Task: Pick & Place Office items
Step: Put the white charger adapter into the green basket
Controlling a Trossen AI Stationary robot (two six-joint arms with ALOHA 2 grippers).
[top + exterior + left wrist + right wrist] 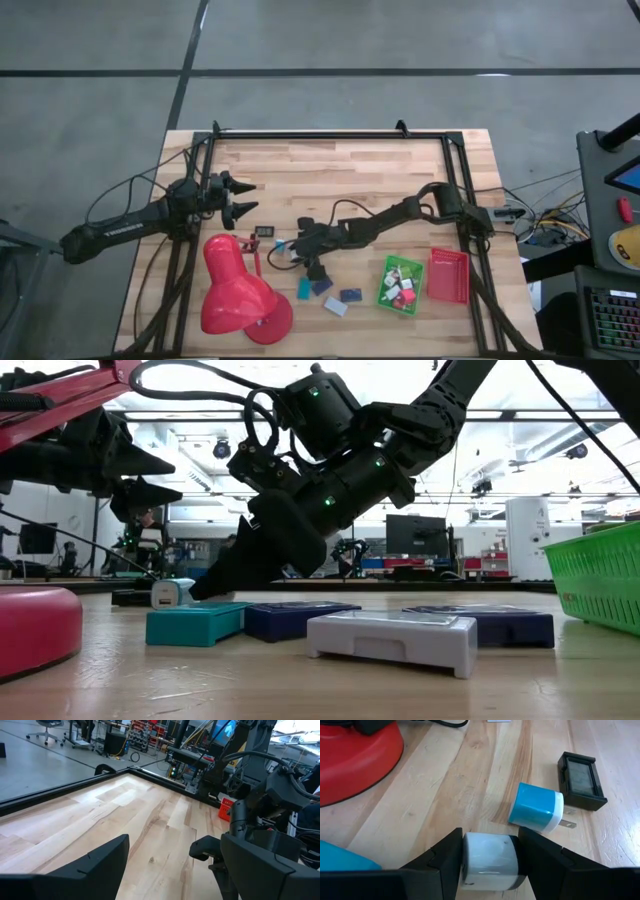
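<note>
two claws work over a pale wooden surface (350, 170). the right claw (487, 855) is low near the middle of the surface, just beside the red desk lamp (238, 290), and it is pinching a small white cube (487, 857) between its two dark fingers (440, 860), the cube sitting squarely in the gap with a finger pressed on each side. just ahead of that claw lies a blue and white plug block (536, 812) tipped on its side with its metal prongs pointing away from the lamp; it is near the white cube but not touching it. a little farther off rests a flat black block (581, 780) with a grey window.

in the low view a teal block (195, 625), a dark blue block (295, 618), a white flat block (395, 640) and another dark blue block (500, 625) lie on the surface in front of the right arm, close together. to the right arm's side stands a green tray (402, 285) holding several small pieces, with a red tray (448, 275) just beside it.

the left claw (240, 198) hangs over the left part of the surface, well apart from the pieces, its fingers (95, 870) spread wide and holding nothing.
</note>
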